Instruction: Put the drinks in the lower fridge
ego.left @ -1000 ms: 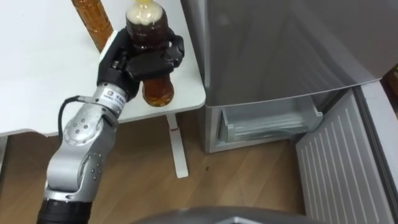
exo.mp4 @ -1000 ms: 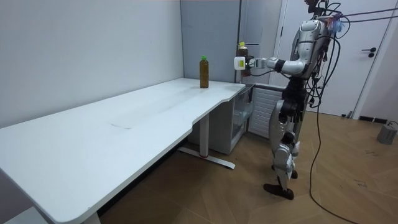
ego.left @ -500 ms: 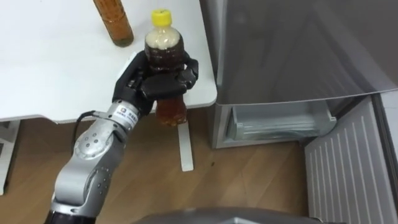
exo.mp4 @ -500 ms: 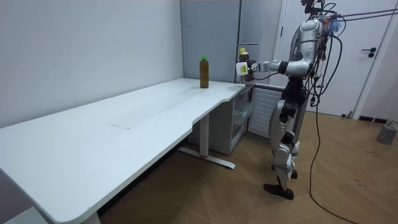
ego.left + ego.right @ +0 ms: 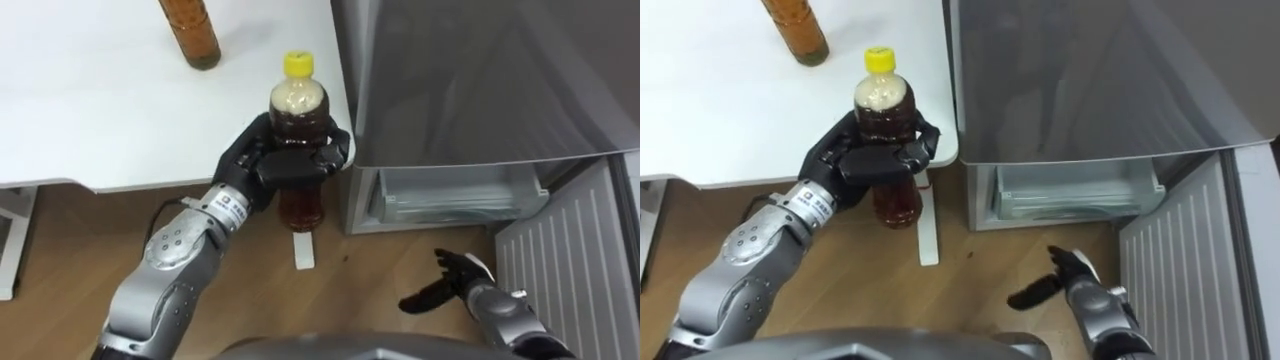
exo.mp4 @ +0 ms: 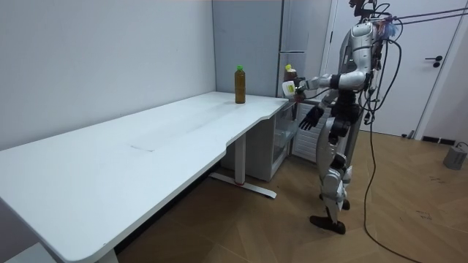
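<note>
Left eye view, right eye view: stereo pair on the robot's head, a slight sideways offset apart, close in, facing steeply down over the white table (image 5: 100,110) corner, grey fridge (image 5: 480,80), its open lower compartment (image 5: 450,195) and wooden floor (image 5: 380,270). Room view: standing camera well off, looking along the table toward the robot's side. Shared by all: table end, fridge, yellow-capped bottle (image 5: 298,108), standing bottle (image 6: 239,85).
</note>
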